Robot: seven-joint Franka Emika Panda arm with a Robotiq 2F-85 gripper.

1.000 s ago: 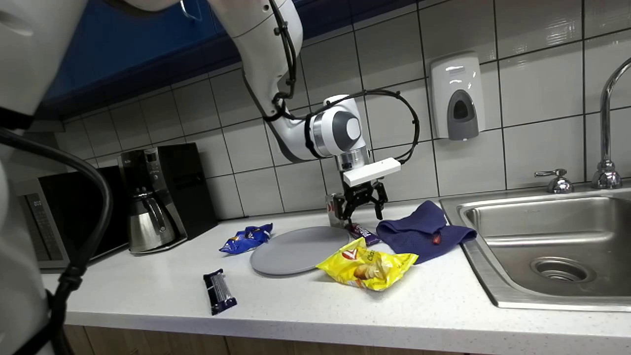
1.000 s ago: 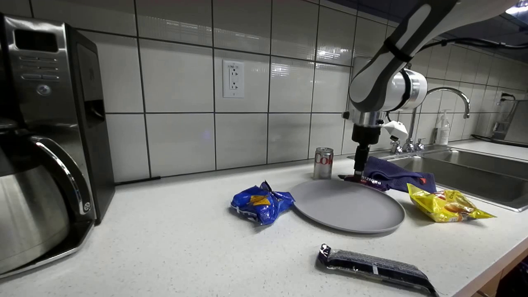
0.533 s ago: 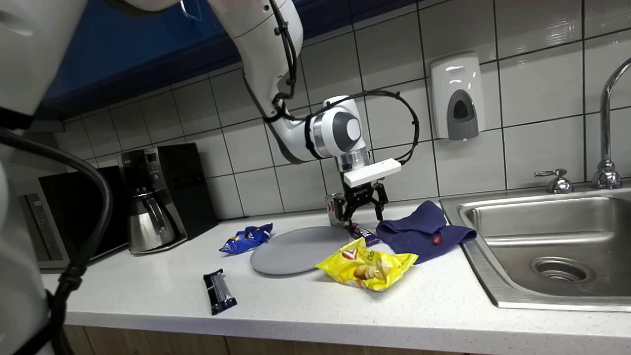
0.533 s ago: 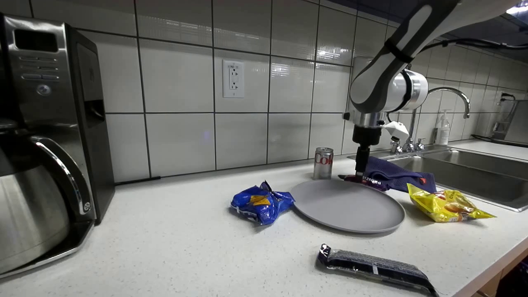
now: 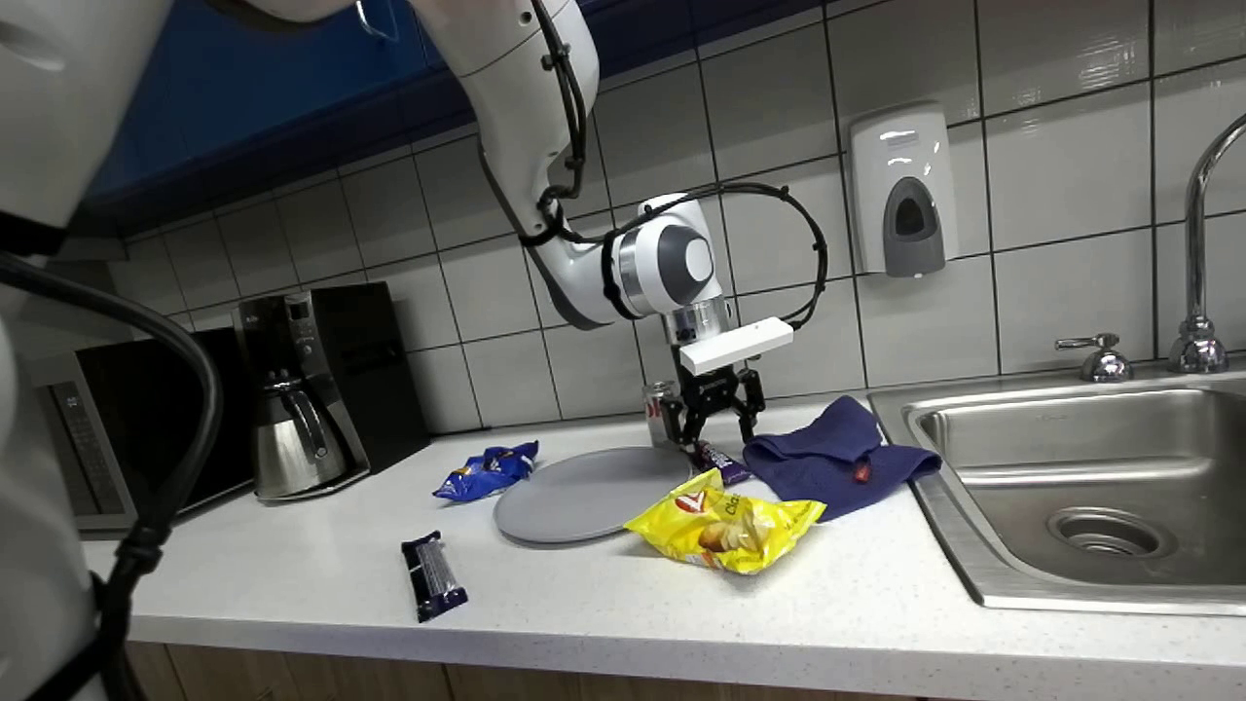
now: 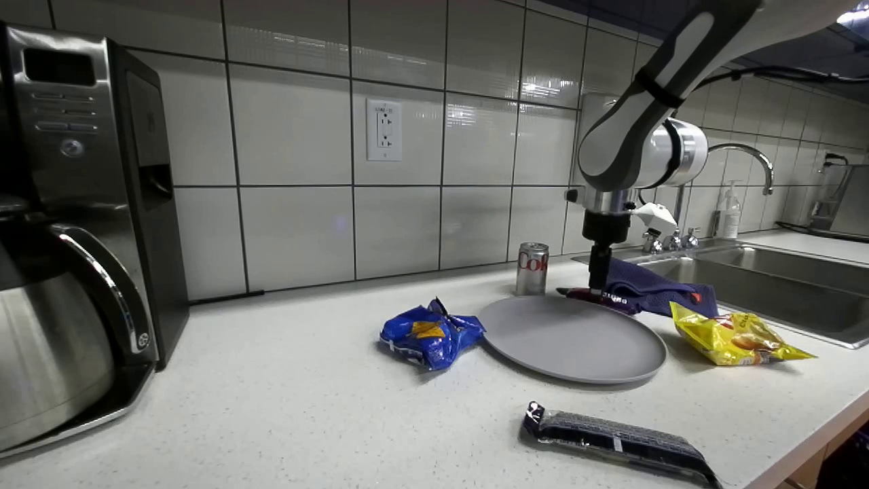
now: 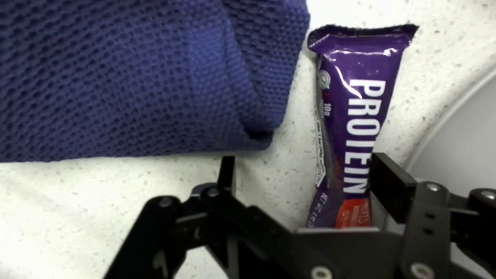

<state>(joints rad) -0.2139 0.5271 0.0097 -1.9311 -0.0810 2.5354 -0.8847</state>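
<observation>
Claw: we see it spread wide, holding nothing | Bar: within its gap, off-centre; contact we cannot confirm | Method: we advise centring before closing, clear of plate

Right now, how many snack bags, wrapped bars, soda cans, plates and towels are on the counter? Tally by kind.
Snack bags: 2 (blue snack bag, yellow chip bag)
Wrapped bars: 2 (purple protein bar, dark wrapped bar)
Soda cans: 1 (Coke can)
Plates: 1 (gray plate)
Towels: 1 (blue towel)
Total: 7

White arm, black jaws, screws seemingly silver
</observation>
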